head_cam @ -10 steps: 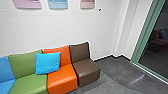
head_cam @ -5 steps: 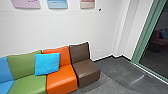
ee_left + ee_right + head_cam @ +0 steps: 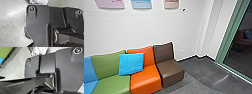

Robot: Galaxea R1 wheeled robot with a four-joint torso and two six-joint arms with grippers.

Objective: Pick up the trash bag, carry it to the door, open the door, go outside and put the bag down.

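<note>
The crumpled trash bag point(image 3: 40, 50) should be kept clear of the sofa point(image 3: 145, 77) by slow, wide turns, though whether either gripper is closed cannot be told.

4 seats point(image 3: 170, 70), blue, green, orange and brown, stand along a white wall point(image 3: 146, 30) below 3 pictures point(image 3: 141, 3). A bright blue cushion point(image 3: 131, 64) leans across the green and orange seats. Green-framed dark glass point(image 3: 240, 58) edges the grey floor point(image 3: 204, 70).
</note>
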